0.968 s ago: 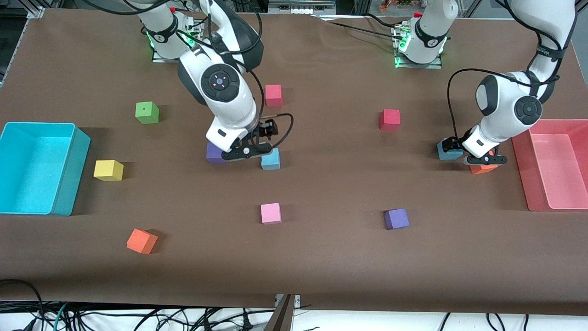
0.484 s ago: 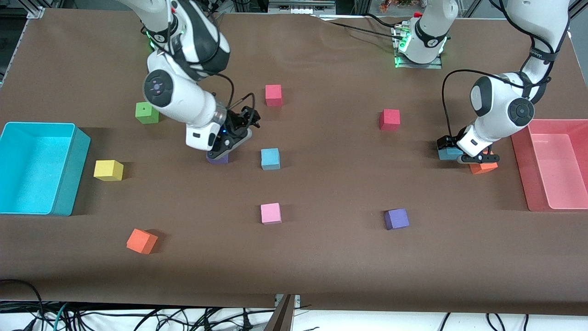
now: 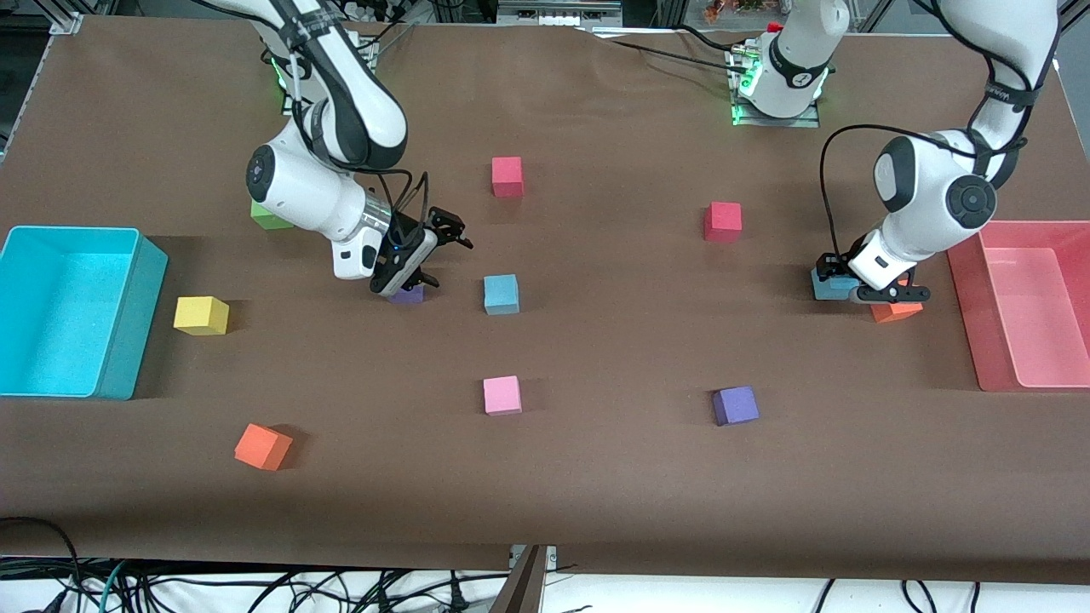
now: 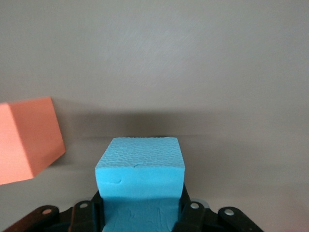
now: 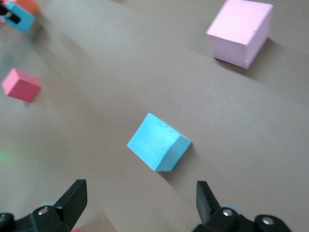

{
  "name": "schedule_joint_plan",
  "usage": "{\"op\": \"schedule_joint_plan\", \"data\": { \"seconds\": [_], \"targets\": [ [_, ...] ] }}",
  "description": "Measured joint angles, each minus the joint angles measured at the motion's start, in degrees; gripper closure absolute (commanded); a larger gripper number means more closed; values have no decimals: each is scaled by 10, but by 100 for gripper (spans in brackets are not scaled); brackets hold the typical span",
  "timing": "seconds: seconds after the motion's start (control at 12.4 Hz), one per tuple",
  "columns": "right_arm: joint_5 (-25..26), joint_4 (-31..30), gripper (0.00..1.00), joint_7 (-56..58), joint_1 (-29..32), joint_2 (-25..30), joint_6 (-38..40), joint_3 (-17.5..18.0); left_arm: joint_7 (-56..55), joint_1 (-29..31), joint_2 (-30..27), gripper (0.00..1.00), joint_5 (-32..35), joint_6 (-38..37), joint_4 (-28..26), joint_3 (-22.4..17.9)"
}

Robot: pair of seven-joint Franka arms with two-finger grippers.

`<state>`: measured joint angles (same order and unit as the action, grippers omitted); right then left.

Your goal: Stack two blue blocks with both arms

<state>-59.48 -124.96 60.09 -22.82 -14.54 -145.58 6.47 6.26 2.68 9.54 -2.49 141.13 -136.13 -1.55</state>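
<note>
One blue block (image 3: 501, 294) sits alone on the brown table near the middle; the right wrist view shows it (image 5: 158, 141) ahead of the jaws. My right gripper (image 3: 410, 283) (image 5: 140, 193) hangs open and empty over a purple cube (image 3: 409, 296), beside that block toward the right arm's end. The other blue block (image 3: 828, 285) (image 4: 140, 171) is down at the table surface near the pink bin. My left gripper (image 3: 839, 287) (image 4: 140, 212) is shut on it, one finger pressed against each side.
An orange cube (image 3: 894, 312) (image 4: 26, 140) lies right beside the held block. A pink bin (image 3: 1030, 302) and a cyan bin (image 3: 68, 311) stand at the table's ends. Red (image 3: 722, 221), red (image 3: 507, 176), pink (image 3: 501, 395), purple (image 3: 735, 405), yellow (image 3: 201, 315), green (image 3: 268, 217) and orange (image 3: 262, 446) cubes are scattered around.
The left gripper has closed on the blue block by the orange cube. The right arm has come down lower beside the middle blue block, staying open.
</note>
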Motion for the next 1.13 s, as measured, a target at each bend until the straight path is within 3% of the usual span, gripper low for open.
{"op": "schedule_joint_plan", "data": {
  "seconds": [0.24, 0.48, 0.73, 0.89, 1.13],
  "targets": [
    [-149, -23, 0, 230, -1, -19, -20, 0, -45, -2, -67, 100, -24, -159, 96, 53],
    [-261, -29, 0, 402, -11, -65, -43, 0, -161, -5, -83, 100, -24, -273, 204, 141],
    [-401, -15, 0, 566, -21, -104, -58, 1, -289, -13, -70, 100, -24, -286, 242, 223],
    [-499, 5, 0, 664, -26, -130, -58, 3, -360, -35, -39, 100, -24, -285, 273, 248],
    [-526, 20, 0, 687, -37, -144, -59, 3, -436, -75, 28, 100, -25, -276, 335, 262]
  ]
}}
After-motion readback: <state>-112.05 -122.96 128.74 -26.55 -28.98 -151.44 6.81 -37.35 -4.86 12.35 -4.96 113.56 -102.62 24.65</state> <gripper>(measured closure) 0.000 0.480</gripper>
